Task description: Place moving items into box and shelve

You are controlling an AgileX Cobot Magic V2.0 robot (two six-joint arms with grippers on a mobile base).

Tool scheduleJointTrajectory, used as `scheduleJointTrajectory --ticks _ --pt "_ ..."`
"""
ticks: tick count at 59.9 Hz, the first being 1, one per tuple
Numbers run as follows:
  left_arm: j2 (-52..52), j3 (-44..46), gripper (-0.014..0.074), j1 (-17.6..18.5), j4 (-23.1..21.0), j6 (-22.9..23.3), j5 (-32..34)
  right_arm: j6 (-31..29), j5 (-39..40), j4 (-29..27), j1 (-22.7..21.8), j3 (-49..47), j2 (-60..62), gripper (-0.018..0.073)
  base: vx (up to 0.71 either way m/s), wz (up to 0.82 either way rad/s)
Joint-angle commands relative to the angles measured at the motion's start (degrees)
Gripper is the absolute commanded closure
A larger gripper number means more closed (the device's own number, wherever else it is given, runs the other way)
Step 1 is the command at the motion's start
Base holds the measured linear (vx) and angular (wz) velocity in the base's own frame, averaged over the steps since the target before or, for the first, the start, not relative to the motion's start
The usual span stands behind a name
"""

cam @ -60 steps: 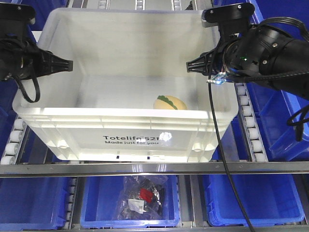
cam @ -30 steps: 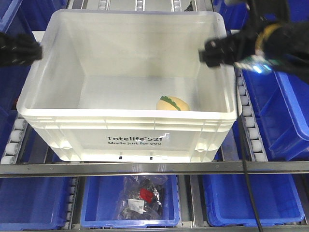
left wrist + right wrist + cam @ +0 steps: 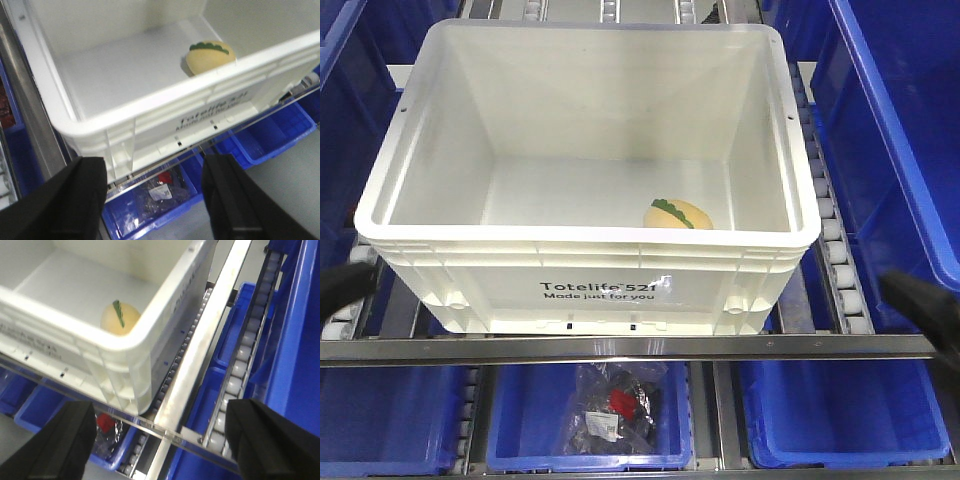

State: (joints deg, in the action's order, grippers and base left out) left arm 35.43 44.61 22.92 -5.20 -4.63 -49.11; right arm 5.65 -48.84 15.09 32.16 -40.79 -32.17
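In box front right: plush toy long axis left-right; both jaws released.

I am looking at a roller-conveyor shelf whose tracks of small white rollers are running up both sides of the frame, with a metal front rail crossing the lower middle. The white box is sitting directly on the rollers in the centre, its printed front wall facing the rail. Blue bins are resting on the same level at the left and right edges. Below the rail, more blue bins are lining the lower level; the middle one is holding bagged parts.
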Motion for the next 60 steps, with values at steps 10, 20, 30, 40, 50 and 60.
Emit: scheduleJointTrajectory --ticks 10,20,30,40,50,60 --pt "-3.8 -4.4 0.0262 0.3 -1.0 -0.7 3.5 -0.2 -1.3 -0.4 0.0 1.7 7.0 0.0082 0.0 0.0" --pt "-3.7 -5.3 0.0451 0.3 -1.0 -0.7 3.1 -0.7 -3.7 -0.4 0.0 1.7 7.3 0.0328 0.0 0.0" --pt "-3.8 -5.3 0.0564 0.3 -1.0 -0.7 2.0 -0.6 -6.2 -0.3 0.0 1.7 7.3 0.0582 0.0 0.0" --pt "-3.8 -5.3 0.0609 0.3 -1.0 -0.7 2.0 -0.6 -7.3 -0.3 0.0 1.7 7.3 0.0576 0.0 0.0" --pt "-4.5 -5.3 0.0611 0.3 -1.0 -0.7 1.9 -0.7 -7.5 -0.3 0.0 1.7 7.3 0.0575 0.0 0.0" --pt "-11.0 -7.5 0.061 -6.4 2.7 -4.1 6.9 -0.7 -7.6 -0.2 0.0 1.7 7.3 0.0575 0.0 0.0"
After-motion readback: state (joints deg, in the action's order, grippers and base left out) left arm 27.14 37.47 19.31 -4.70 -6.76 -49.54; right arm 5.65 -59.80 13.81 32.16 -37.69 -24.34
